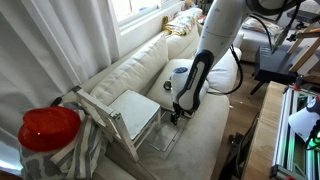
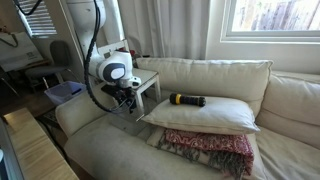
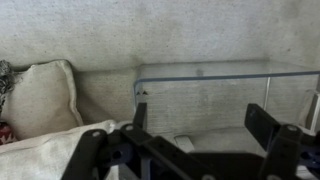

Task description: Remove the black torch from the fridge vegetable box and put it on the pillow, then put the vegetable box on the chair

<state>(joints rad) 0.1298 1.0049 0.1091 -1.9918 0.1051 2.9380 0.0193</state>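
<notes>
- One thing shows in an exterior view alone: the small stubby black torch [image 2: 187, 99] lies on its side on top of the plump cream-white square pillow [image 2: 205, 118]. The wrist view catches only a corner of that pillow at its left edge.
- The shallow clear plastic vegetable box [image 3: 205, 92] reads sharply only from the wrist. It sits on the cream fabric sofa [image 2: 110, 155], and its lower part is hidden behind the tool. In both exterior views it is little more than a faint glassy outline below the arm.
- The black two-finger gripper [image 3: 200, 108] is spread wide with nothing between the fingers, and the box is just ahead of it. Its linkage is a dark blur along the bottom of the wrist view.
- The white-painted wooden chair [image 1: 135, 110] stands just beside the gripper at the sofa's end. A striped cloth [image 1: 88, 150] covers part of its frame, and I cannot tell whether it stands square.
- A blurred round red object [image 1: 48, 128] fills the near corner, too soft to identify.
- A red patterned blanket [image 2: 210, 150] lies tucked under the pillow's front edge.
</notes>
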